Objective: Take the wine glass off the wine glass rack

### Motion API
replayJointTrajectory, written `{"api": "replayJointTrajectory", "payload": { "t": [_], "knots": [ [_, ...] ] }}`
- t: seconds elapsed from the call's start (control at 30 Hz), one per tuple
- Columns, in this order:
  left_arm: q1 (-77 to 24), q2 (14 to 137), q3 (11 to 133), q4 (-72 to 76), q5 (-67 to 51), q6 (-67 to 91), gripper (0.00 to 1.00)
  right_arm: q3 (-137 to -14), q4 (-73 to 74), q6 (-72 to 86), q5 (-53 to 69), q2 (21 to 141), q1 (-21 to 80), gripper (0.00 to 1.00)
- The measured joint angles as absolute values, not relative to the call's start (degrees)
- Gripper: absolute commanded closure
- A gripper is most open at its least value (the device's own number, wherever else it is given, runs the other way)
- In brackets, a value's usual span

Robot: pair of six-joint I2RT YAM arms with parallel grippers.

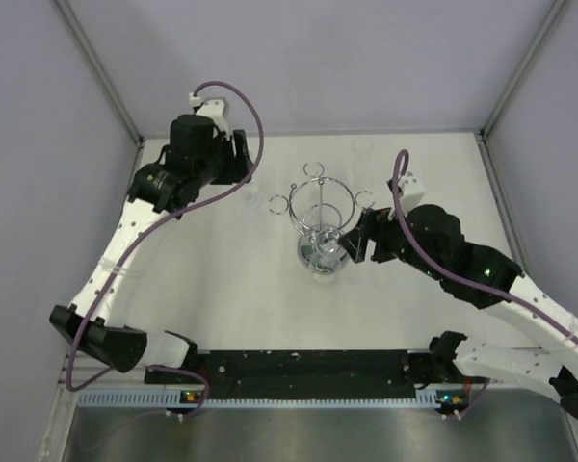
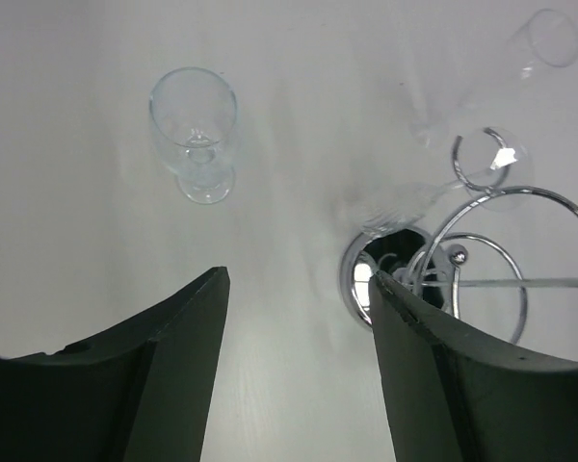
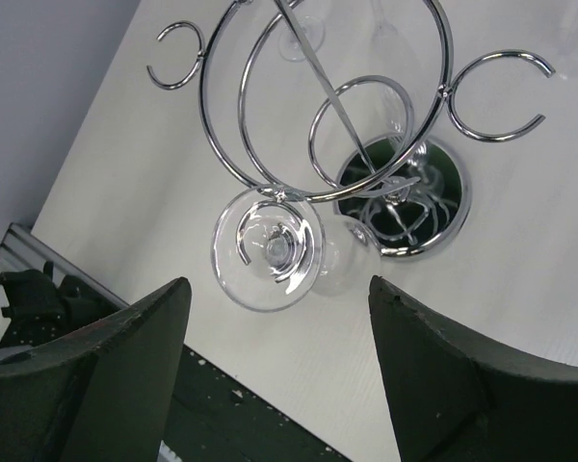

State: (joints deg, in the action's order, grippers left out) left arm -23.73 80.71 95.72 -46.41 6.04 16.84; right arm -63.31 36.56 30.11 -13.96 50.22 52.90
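Note:
The chrome wine glass rack [image 1: 323, 214] stands mid-table on its round mirrored base [image 3: 409, 207]. A clear wine glass [image 3: 270, 248] hangs upside down by its foot from a ring on the rack's near side; it also shows in the top view [image 1: 326, 254]. My right gripper [image 3: 277, 289] is open and empty, just short of that glass's foot, and sits right of the rack in the top view [image 1: 353, 241]. My left gripper [image 2: 299, 289] is open and empty, left of the rack [image 2: 506, 241] and above the table [image 1: 247, 166].
A second wine glass [image 2: 195, 130] stands upright on the table left of the rack [image 1: 251, 197]. Another faint glass [image 2: 549, 38] shows at the rack's far side. Grey walls enclose the table; a black rail [image 1: 308, 366] runs along the near edge.

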Motion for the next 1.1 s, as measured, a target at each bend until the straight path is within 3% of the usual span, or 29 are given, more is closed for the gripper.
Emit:
{"api": "replayJointTrajectory", "payload": {
  "t": [0.1, 0.13, 0.2, 0.23, 0.57, 1.1],
  "knots": [
    [-23.70, 75.88, 91.44, -42.94, 1.10, 17.54, 0.32, -61.87, 34.63, 32.21, -11.27, 50.65, 50.09, 0.27],
    [-23.73, 74.28, 89.49, -41.65, -0.95, 17.93, 0.23, -61.19, 34.04, 32.77, -10.46, 50.76, 49.19, 0.27],
    [-23.73, 71.16, 84.64, -38.41, -5.56, 18.87, 0.21, -59.94, 33.26, 33.98, -9.04, 51.22, 47.99, 0.28],
    [-23.73, 69.93, 82.43, -37.17, -7.35, 19.18, 0.16, -59.61, 32.84, 34.39, -8.40, 51.59, 47.68, 0.28],
    [-23.73, 60.51, 67.90, -30.17, -20.01, 23.14, 0.14, -58.61, 27.92, 36.64, -3.42, 55.07, 45.50, 0.28],
    [-23.73, 57.30, 65.98, -28.58, -21.67, 23.62, 0.14, -57.63, 24.40, 39.55, 1.61, 57.87, 45.30, 0.30]
  ]
}}
